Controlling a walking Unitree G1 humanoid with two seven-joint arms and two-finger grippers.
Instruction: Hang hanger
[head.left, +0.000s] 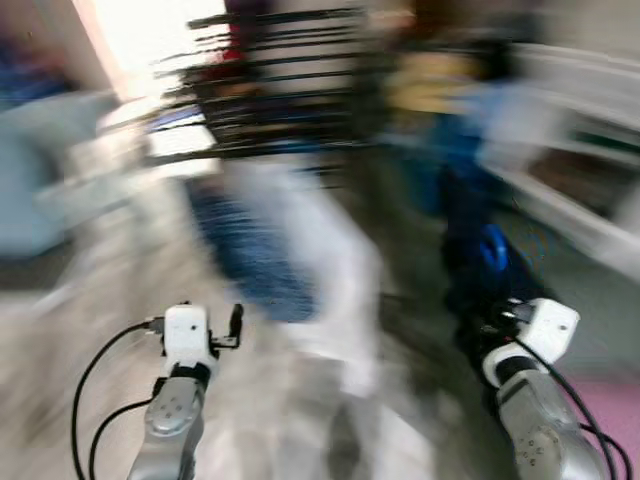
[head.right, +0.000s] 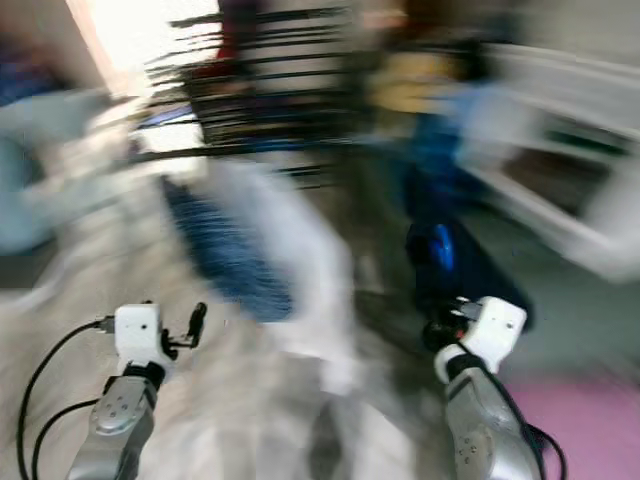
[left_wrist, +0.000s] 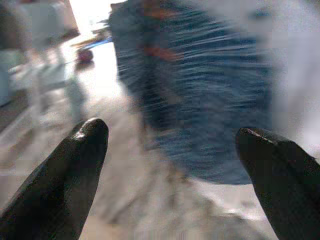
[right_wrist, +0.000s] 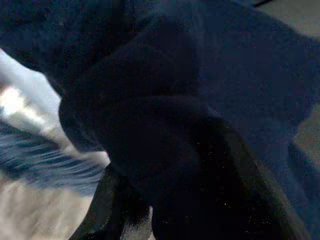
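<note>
- Both eye views are heavily smeared by motion blur, so most of the room reads only as streaks of colour.
- The left claw (left_wrist: 170, 170) is held out low in front of the robot on its left side, above a pale floor (head.left: 110, 300). In the left wrist view its two black fingers (left_wrist: 65, 170) stand wide apart with nothing between them: it is released and empty.
- Ahead of the left claw lies a blurred blue and white cloth (head.left: 255, 250), possibly draped over something; its shape cannot be told.
- The right claw (right_wrist: 165, 200) is on the robot's right, its white wrist housing (head.left: 545, 328) close against a dark navy garment (head.left: 480, 270).
- In the right wrist view the navy fabric bunches over and around the black fingers; whether they are clenched on it or on something beneath cannot be told.
- A bright blue curved piece (head.left: 492, 248) shows against the garment just above the right wrist; it may be part of the hanger, but the blur keeps this uncertain.
- Farther back stand dark horizontal bars (head.left: 280, 80), like a rack, and a white shelf-like unit (head.left: 580, 150) on the right.
</note>
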